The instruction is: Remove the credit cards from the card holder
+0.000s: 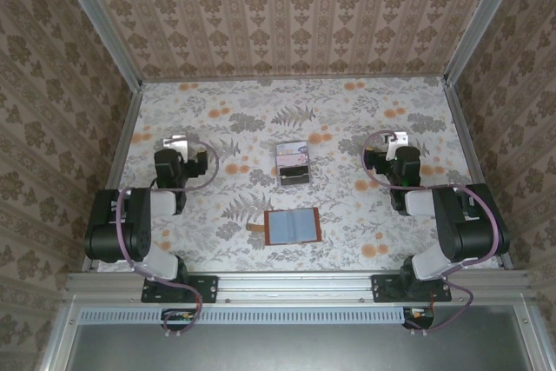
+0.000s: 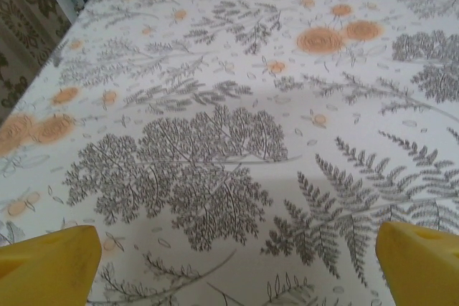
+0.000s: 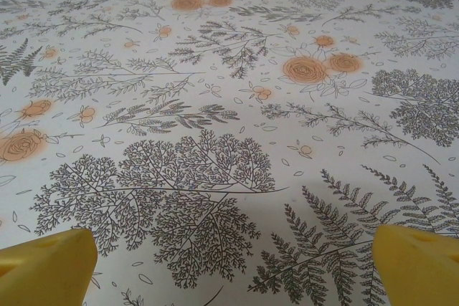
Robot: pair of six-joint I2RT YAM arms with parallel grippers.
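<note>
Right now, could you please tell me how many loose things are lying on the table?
2. The card holder lies open at the near middle; a small box sits just beyond it, apart. More may be hidden inside either.

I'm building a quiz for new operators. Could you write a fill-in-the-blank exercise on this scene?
1. The card holder lies ____, its inside facing up.
2. The clear plastic box sits ____ from the arm bases than the card holder.
3. In the top view, the holder's orange tab sticks out on its ____ side.
4. The left gripper and right gripper, both open, hold ____.
Missing words: open; farther; left; nothing.
</note>
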